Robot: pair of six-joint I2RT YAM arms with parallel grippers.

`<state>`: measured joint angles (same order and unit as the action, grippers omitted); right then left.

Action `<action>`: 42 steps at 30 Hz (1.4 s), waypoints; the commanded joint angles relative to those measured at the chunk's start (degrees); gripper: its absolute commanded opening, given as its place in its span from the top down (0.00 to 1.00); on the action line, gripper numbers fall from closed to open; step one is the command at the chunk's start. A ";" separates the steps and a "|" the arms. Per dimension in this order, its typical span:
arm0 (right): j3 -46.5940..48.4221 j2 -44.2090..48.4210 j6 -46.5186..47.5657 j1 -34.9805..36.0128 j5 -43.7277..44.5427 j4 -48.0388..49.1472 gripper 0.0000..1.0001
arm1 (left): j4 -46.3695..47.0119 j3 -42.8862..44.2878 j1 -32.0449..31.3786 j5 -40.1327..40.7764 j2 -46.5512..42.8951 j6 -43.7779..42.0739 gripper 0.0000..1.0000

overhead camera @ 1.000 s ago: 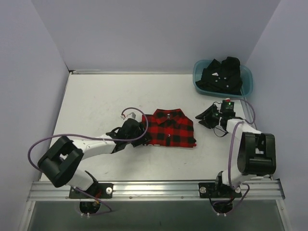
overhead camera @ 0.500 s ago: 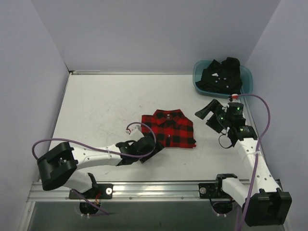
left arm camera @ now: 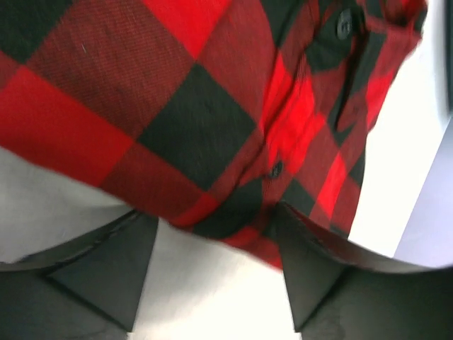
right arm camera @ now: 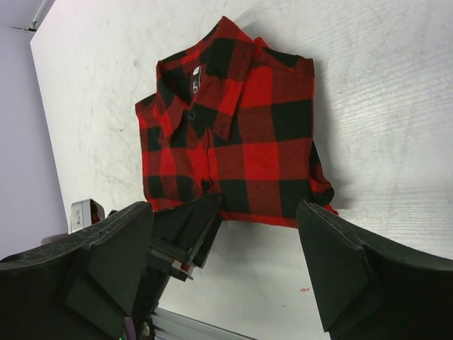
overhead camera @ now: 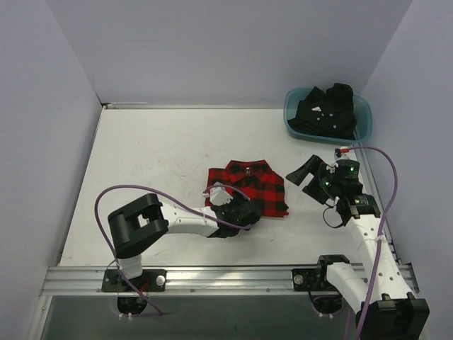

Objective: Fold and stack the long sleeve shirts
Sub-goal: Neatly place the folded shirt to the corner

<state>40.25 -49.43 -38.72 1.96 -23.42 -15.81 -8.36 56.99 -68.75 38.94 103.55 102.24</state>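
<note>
Red-check shirt [overhead camera: 249, 185] lies folded on table [overhead camera: 156, 156], near hem at tips of parted left jaws; right jaws apart, empty, beside it; probable next: grip red-check shirt with left jaws.

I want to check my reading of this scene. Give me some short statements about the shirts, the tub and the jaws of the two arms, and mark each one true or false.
1. The red-and-black flannel shirt lies folded on the table. True.
2. The black shirt is stacked on the flannel. False: it lies in the teal tub at the far right corner.
3. The jaws of the right arm stand open with nothing between them. True.
4. The jaws of the left arm are at the flannel's collar. False: they are at its near edge, opposite the collar.
</note>
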 commanded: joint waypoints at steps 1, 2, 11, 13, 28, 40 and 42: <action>-0.35 0.48 1.28 -0.02 -1.63 -0.45 0.15 | -1.31 1.54 2.21 3.52 2.44 2.97 0.28; -0.35 0.30 1.19 -0.02 -1.80 -0.45 0.16 | -0.70 1.20 2.57 2.90 2.71 2.88 0.32; 0.27 -0.05 2.51 -0.29 -1.98 -0.62 0.16 | 4.75 -2.93 10.55 0.09 1.58 -1.93 0.90; 0.36 -0.05 2.95 -0.46 -1.89 -0.62 0.16 | 7.47 -4.86 15.02 -1.57 0.52 -3.35 0.97; 4.40 -2.60 6.37 -0.64 -1.63 -2.73 0.17 | 9.34 5.74 56.34 -23.63 1.90 -34.89 0.99; 6.51 -6.20 7.60 -0.37 -2.86 -3.61 0.18 | -1.22 31.66 78.75 -40.85 20.61 -51.95 0.91; 6.68 -6.82 7.61 -0.29 -2.77 -3.70 0.18 | -2.45 34.14 79.99 -41.75 23.00 -53.01 0.89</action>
<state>44.42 -55.31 -32.40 1.54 -25.12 -18.72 -7.44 86.61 9.67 2.28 122.98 54.11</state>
